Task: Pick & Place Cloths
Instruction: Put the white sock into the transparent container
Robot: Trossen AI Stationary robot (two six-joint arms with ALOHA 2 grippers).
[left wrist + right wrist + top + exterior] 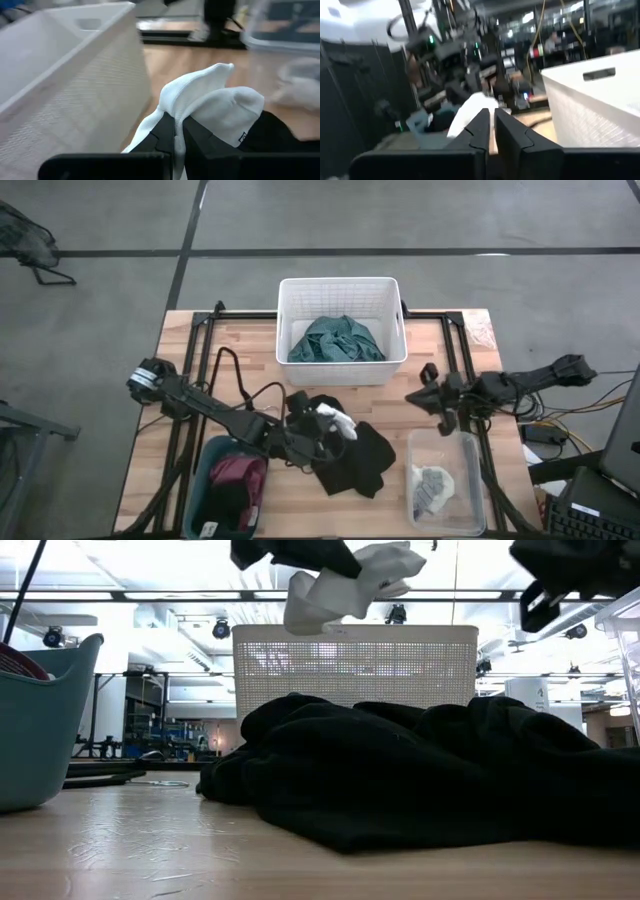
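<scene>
While the large black fabric garment (352, 457) lies on the wooden desk (300, 510), a white sock (335, 419) is held up.
The sock is clamped in the left gripper (322, 425); the right gripper (422, 395) is kept closed, empty, near the white slatted plastic basket (340, 287).

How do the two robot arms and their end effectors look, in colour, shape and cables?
Both arms are dark, nearly black, built of slim jointed links. The left arm has a pale round cap at its outer joint, and a black cable loops above it. The right arm is the same dark colour, with cables beside its base. Each end effector, left and right, has two flat, dark, blocky fingers.
</scene>
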